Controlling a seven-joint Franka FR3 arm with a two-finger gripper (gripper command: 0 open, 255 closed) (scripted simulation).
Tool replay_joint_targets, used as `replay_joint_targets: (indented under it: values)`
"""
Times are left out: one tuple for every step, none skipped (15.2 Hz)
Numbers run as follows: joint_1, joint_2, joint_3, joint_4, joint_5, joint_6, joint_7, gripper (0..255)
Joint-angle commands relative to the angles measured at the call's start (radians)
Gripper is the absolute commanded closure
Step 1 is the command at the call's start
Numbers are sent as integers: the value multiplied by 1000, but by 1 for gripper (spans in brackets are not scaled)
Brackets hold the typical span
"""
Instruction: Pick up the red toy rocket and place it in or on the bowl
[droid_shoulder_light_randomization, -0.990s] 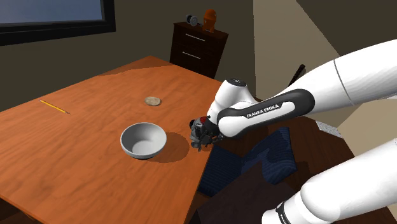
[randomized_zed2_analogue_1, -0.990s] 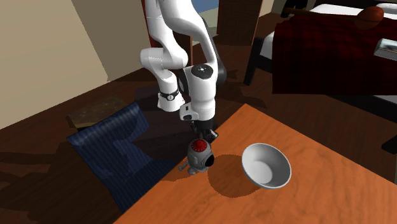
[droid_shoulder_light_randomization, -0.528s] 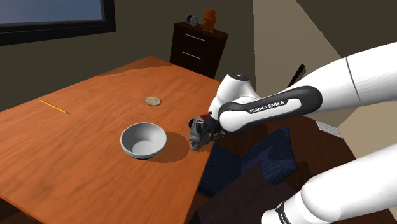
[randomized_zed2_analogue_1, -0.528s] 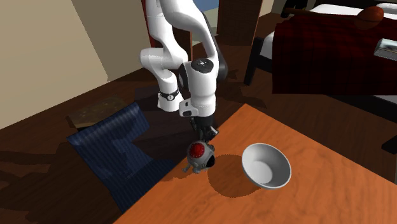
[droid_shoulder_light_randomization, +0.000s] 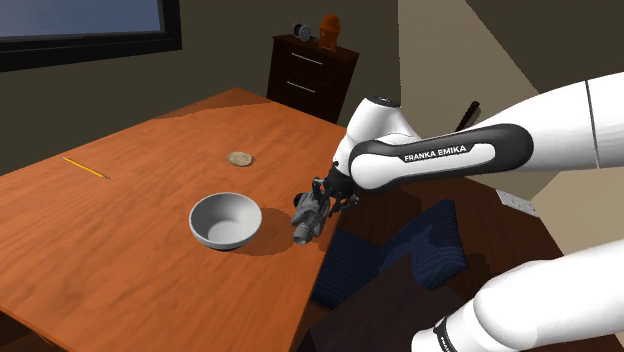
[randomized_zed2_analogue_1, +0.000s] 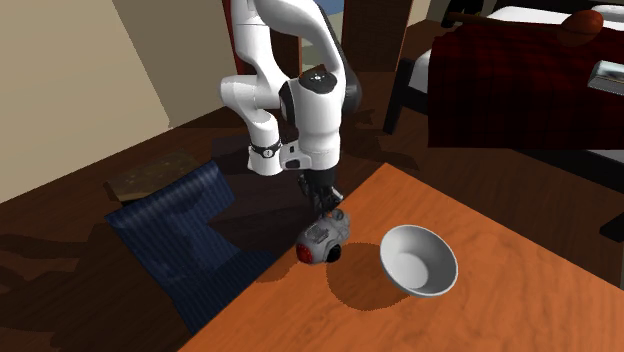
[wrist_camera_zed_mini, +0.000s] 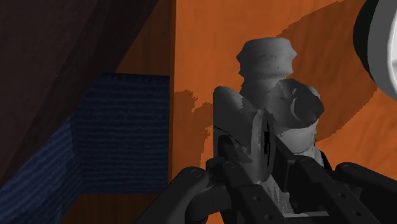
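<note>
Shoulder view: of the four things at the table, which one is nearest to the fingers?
The grey toy rocket with the red tip, clasped between the fingers. The bowl, the round disc and the yellow pencil lie farther off.

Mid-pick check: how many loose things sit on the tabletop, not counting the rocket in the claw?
3: the grey bowl beside the rocket, a small round disc beyond it, a yellow pencil at the shoulder view's left. The arm may hide more.
</note>
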Motion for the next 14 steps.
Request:
replay_joint_targets:
  values:
    - [3,-20,-6,14,4,-32,-4,255]
    - [4,-29,-10,21,6,-48,-5,255]
    - [5,-38,-13,28,7,-64,-7,255]
    - [6,-47,-16,35,8,-79,-9,255]
    - [6,-55,-19,43,9,-95,-10,255]
    - [7,-64,-22,51,10,-111,-11,255]
    - [8,-71,-25,59,11,-126,-13,255]
    - [8,-79,-29,67,11,-142,-14,255]
    - [9,-86,-32,75,11,-157,-15,255]
    - [9,-93,-35,84,12,-172,-15,255]
    - [9,-99,-37,92,12,-188,-16,255]
    - [9,-105,-40,101,11,-203,-17,255]
    - [10,-111,-43,111,11,-218,-18,255]
    - [10,-117,-46,120,11,-232,-18,255]
